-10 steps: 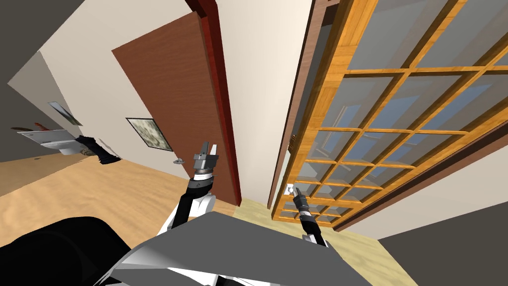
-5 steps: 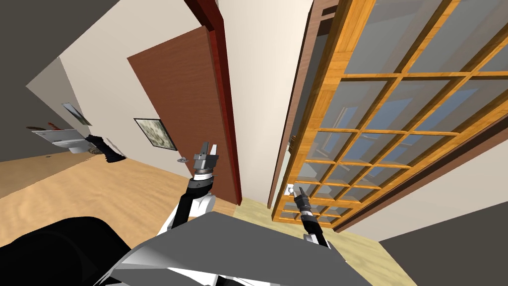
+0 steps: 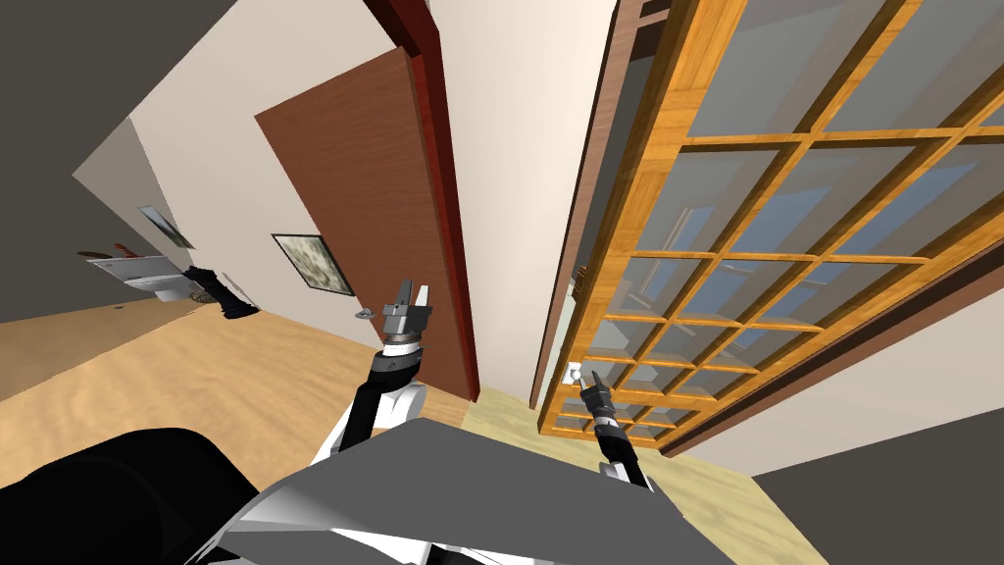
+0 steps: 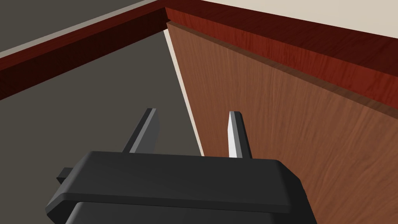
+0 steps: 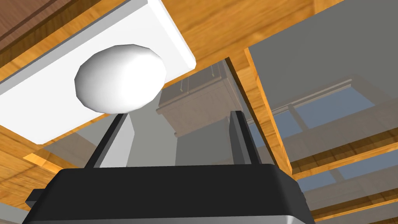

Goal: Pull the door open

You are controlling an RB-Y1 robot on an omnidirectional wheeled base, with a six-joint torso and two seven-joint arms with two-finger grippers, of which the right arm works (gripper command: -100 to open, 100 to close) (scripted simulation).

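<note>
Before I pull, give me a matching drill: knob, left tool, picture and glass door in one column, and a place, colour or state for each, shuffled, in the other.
Things:
1. knob
2. left tool
3. picture
4. glass door

Descriptions:
A. orange wood frame
B. hangs on the cream wall
C. white, on a white plate
D. open, next to the brown door

Pairs: 1-C, 2-D, 3-B, 4-A

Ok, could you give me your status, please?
Right gripper open, white knob just beyond one finger, not gripped. Left gripper open beside brown door. Glass-paned door already ajar; nothing blocking the knob.
</note>
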